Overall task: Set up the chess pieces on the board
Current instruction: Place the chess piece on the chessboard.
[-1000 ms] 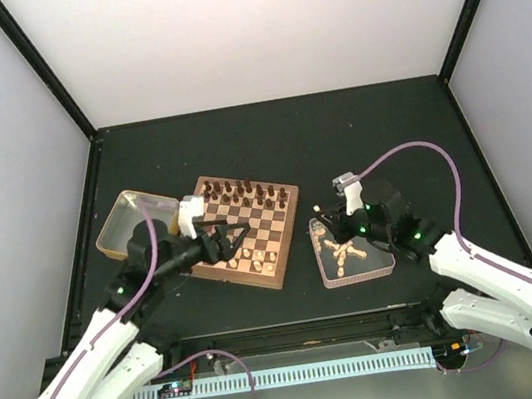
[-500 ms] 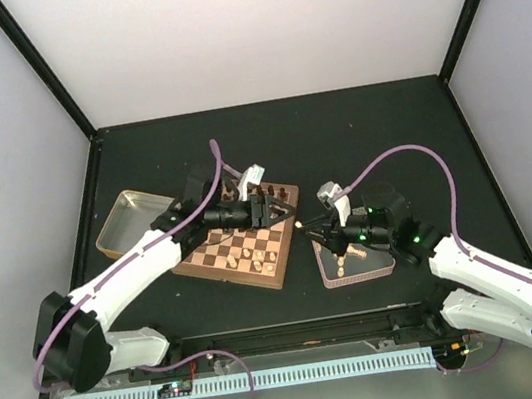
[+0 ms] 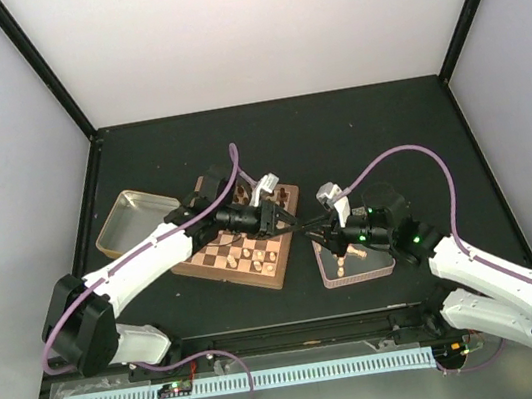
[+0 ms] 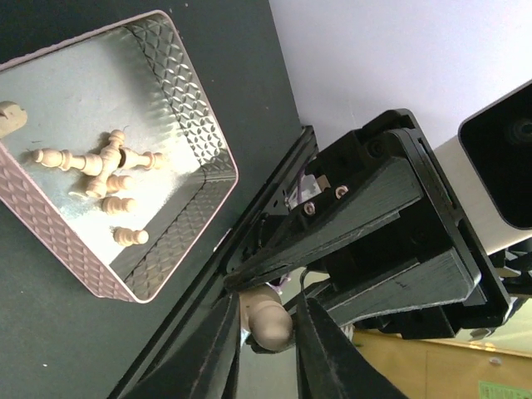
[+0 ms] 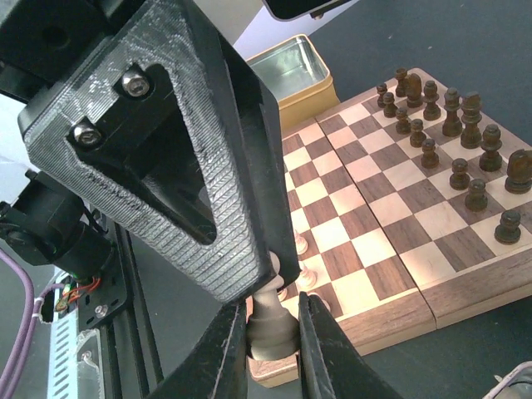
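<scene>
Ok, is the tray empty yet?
Not empty: the left wrist view shows several pieces lying on their sides in the tray.

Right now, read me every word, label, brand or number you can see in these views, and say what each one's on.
No text can be read in any view.
Green sticker, lower right edge of the left wrist view: too blurred to read.
Board: no letters or numbers show on it.
Tin: no label or brand shows.
</scene>
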`<move>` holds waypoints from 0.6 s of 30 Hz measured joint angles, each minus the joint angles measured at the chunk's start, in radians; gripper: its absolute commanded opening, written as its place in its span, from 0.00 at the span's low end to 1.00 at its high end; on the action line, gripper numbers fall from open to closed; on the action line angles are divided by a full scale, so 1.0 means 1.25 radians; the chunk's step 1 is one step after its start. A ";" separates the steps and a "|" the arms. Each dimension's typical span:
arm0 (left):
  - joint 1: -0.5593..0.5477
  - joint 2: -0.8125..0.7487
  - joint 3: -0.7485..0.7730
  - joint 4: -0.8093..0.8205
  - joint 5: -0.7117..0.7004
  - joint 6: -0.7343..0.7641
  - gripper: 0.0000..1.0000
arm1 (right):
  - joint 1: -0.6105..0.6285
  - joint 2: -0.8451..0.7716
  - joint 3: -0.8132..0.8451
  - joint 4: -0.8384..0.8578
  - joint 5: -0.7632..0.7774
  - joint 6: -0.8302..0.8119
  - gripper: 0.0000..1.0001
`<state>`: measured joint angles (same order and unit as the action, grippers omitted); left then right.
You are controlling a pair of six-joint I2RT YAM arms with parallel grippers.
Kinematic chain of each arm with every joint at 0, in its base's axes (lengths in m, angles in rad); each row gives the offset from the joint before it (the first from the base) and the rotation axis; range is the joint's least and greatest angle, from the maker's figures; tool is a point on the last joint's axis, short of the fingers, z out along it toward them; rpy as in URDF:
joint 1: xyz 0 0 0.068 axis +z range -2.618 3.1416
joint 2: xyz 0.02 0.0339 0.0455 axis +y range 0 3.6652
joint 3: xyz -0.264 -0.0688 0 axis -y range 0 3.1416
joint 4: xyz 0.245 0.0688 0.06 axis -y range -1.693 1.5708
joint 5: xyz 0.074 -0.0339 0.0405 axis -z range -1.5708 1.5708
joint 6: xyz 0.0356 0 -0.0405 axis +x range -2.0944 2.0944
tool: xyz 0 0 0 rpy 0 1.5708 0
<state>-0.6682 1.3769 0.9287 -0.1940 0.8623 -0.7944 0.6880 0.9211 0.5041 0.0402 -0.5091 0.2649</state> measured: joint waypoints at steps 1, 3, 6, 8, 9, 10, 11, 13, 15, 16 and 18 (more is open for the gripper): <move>-0.002 0.000 0.000 -0.001 0.003 0.002 0.17 | 0.000 0.000 0.000 0.000 0.000 -0.001 0.05; -0.004 0.000 0.000 -0.001 0.006 0.005 0.14 | 0.000 0.000 0.000 -0.002 -0.001 -0.002 0.05; -0.005 0.000 0.000 -0.005 0.006 0.009 0.11 | 0.002 0.001 0.000 -0.003 -0.001 -0.002 0.05; -0.005 0.000 0.001 -0.010 0.005 0.013 0.07 | 0.002 0.001 0.000 -0.007 -0.001 -0.003 0.08; -0.005 0.000 0.001 -0.013 0.005 0.014 0.06 | 0.003 0.001 0.000 -0.009 -0.001 -0.004 0.12; -0.005 0.001 0.001 -0.016 0.005 0.016 0.05 | 0.004 0.001 0.000 -0.011 -0.001 -0.005 0.16; -0.005 0.002 0.001 -0.018 0.006 0.018 0.04 | 0.005 0.001 0.000 -0.014 0.001 -0.005 0.20; -0.007 0.004 0.002 -0.023 0.005 0.025 0.03 | 0.006 0.001 0.001 -0.020 0.004 -0.005 0.33; -0.008 0.002 0.005 -0.033 -0.002 0.034 0.03 | 0.006 0.000 0.003 -0.031 0.012 0.001 0.48; -0.008 0.001 0.010 -0.043 -0.013 0.042 0.03 | 0.007 0.000 0.004 -0.033 0.018 0.000 0.53; -0.008 -0.006 0.013 -0.058 -0.035 0.056 0.03 | 0.007 -0.005 0.005 -0.038 0.029 0.020 0.60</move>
<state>-0.6781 1.3693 0.9443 -0.2661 0.8181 -0.7246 0.6968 0.9154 0.5098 -0.0071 -0.4725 0.2897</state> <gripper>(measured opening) 0.111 0.491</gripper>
